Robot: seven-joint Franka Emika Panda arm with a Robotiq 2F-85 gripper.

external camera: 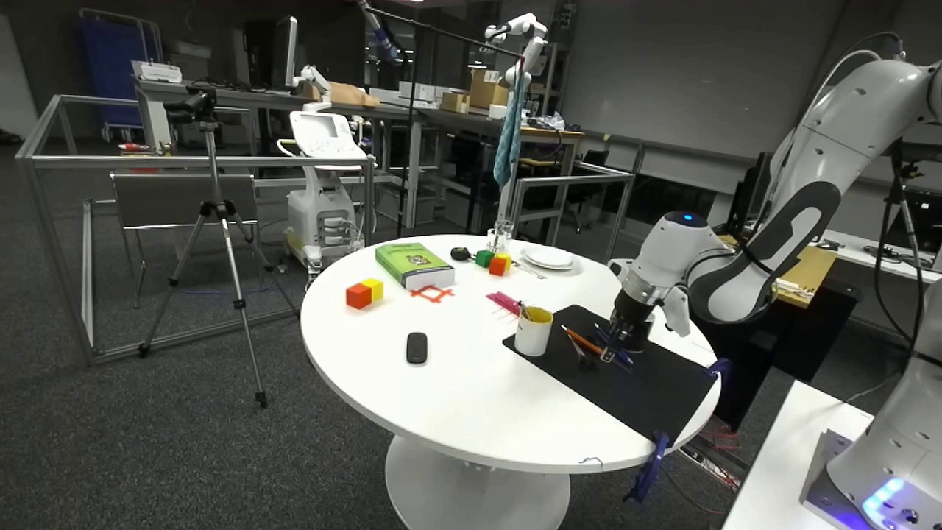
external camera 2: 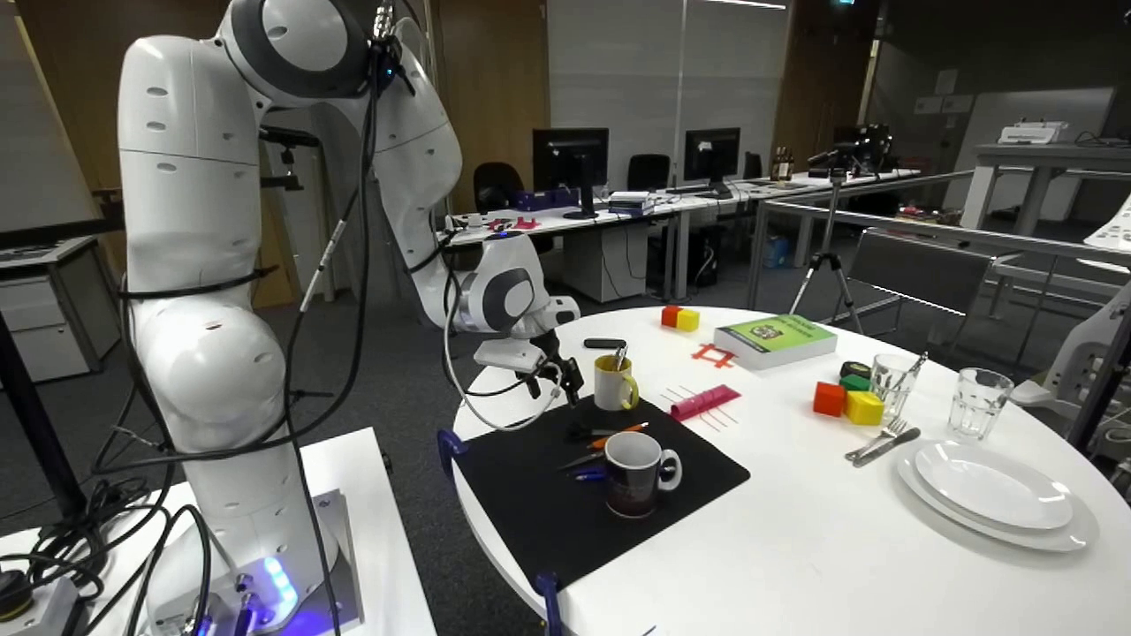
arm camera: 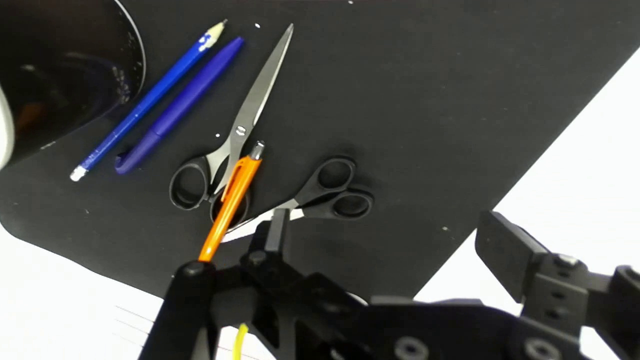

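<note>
My gripper (arm camera: 385, 225) is open with nothing between its fingers. It also shows in both exterior views, low over the black mat (external camera: 647, 397) (external camera 2: 539, 495). In the wrist view, small black-handled scissors (arm camera: 332, 200) lie nearest, partly behind the left finger. Larger scissors (arm camera: 247, 115) lie beyond, with an orange pen (arm camera: 232, 202) across one handle. A blue pen (arm camera: 182, 105) and a blue pencil (arm camera: 145, 105) lie beside a dark mug (arm camera: 65, 65) (external camera 2: 632, 486). A white mug with yellow inside (external camera 2: 610, 389) (external camera: 533, 335) stands upright at the mat's edge, holding thin metallic items.
On the white round table are a green book (external camera: 416, 265), red and yellow blocks (external camera: 364, 293), a black case (external camera: 416, 347), a pink roll (external camera 2: 705, 402), a red frame (external camera 2: 714, 355), plates (external camera 2: 994, 490) and glasses (external camera 2: 979, 402). Blue clamps (external camera: 651, 467) grip the table edge.
</note>
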